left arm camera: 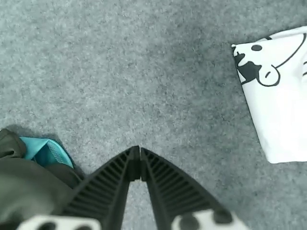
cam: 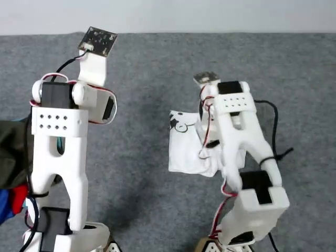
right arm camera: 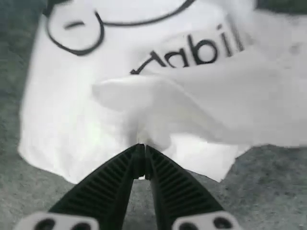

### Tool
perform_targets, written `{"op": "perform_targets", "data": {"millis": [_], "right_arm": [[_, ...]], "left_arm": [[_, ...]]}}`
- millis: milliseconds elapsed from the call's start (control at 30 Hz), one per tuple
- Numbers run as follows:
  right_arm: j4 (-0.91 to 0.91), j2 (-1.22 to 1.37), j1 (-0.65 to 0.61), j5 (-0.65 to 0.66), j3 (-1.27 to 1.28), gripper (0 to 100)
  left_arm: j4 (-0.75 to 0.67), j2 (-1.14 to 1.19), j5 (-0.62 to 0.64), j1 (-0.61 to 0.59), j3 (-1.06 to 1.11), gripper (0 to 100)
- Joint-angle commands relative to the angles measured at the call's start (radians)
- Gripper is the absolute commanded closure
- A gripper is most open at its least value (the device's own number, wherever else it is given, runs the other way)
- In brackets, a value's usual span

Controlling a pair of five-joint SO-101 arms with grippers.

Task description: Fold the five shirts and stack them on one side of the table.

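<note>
Ribbed black fingers (right arm camera: 115,182) of the right pincer (right arm camera: 140,149) meet tip to tip, empty, just above a raised fold of the white shirt (right arm camera: 72,115), which is soft cloth with black line print. In the high view that shirt lies right of centre, a rough rectangle partly under the right arm (cam: 247,157). Grey, felt-like counter (left arm camera: 144,72) lies open on its left and upper sides. Closed on nothing, the left pincer (left arm camera: 139,155) hangs above bare counter. At the high view's left edge a heap (cam: 9,152) shows olive, blue and red cloth, and teal shows beside the olive in the left wrist view. The shirts in it cannot be counted. One white shirt lies apart.
</note>
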Motion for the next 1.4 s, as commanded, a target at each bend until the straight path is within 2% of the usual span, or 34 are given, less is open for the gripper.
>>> {"op": "perform_targets", "data": {"millis": [0,200,333,467,533,667,733,933,1233,1367], "right_arm": [[0.031,0.027,0.082,0.064,-0.038,98.8],[0.137,-0.085,0.259,0.180,-0.038,98.8],[0.209,-0.199,0.286,0.219,-0.038,98.8],[0.208,-0.274,0.199,0.219,-0.037,98.3],[0.185,-0.272,0.137,0.180,-0.037,96.2],[0.136,-0.213,0.059,0.008,-0.035,83.7],[0.113,-0.163,0.036,-0.032,-0.035,79.4],[0.064,-0.027,-0.015,-0.041,-0.040,79.0],[-0.002,0.001,-0.053,-0.041,-0.040,79.1],[-0.004,0.002,-0.050,-0.035,-0.035,88.6]], "left_arm": [[-0.008,-0.046,-0.005,-0.008,-0.002,100],[0.006,-0.083,-0.002,-0.008,-0.002,100],[0.006,-0.089,0.002,-0.008,-0.002,100],[0.021,-0.089,0.002,-0.008,-0.002,100],[0.029,-0.089,0.002,-0.008,-0.002,100],[0.031,-0.089,0.002,-0.008,0.012,100],[0.031,-0.089,0.002,-0.008,0.028,100],[0.029,-0.091,0.000,-0.008,0.058,100],[0.029,-0.089,0.000,-0.008,0.058,100],[0.029,-0.089,0.000,-0.008,0.058,100]]}}
